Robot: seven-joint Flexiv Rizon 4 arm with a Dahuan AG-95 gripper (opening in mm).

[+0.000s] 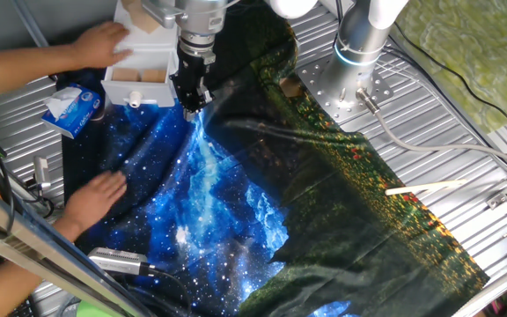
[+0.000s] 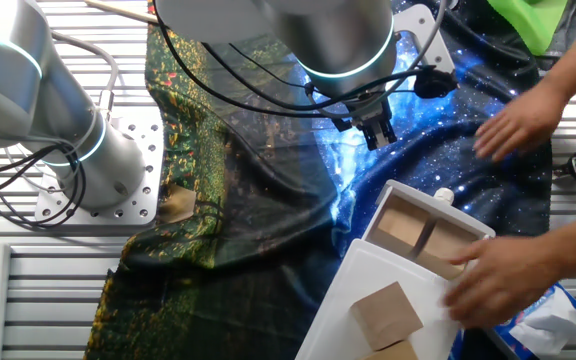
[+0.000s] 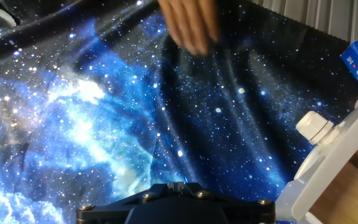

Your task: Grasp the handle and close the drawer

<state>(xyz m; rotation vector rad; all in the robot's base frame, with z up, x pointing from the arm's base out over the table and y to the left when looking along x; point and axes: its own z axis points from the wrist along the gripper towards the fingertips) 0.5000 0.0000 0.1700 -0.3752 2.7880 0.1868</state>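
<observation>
The white drawer [image 1: 139, 85] stands pulled open from its white cabinet, showing tan blocks inside. Its small round white handle [image 1: 134, 101] sticks out from the drawer front, and also shows in the other fixed view [image 2: 444, 197] and at the right of the hand view [image 3: 312, 126]. My gripper [image 1: 193, 95] hangs just right of the drawer front, above the starry cloth, apart from the handle. Its fingers [image 2: 376, 131] look pressed together and hold nothing. In the hand view only the finger bases [image 3: 178, 185] show at the bottom edge.
A person's hand [image 1: 104, 42] holds the cabinet and another hand [image 1: 95, 198] rests on the starry cloth [image 1: 227, 185]. A blue-and-white tissue packet [image 1: 73, 107] lies left of the drawer. The arm base [image 1: 359, 53] stands at the back right.
</observation>
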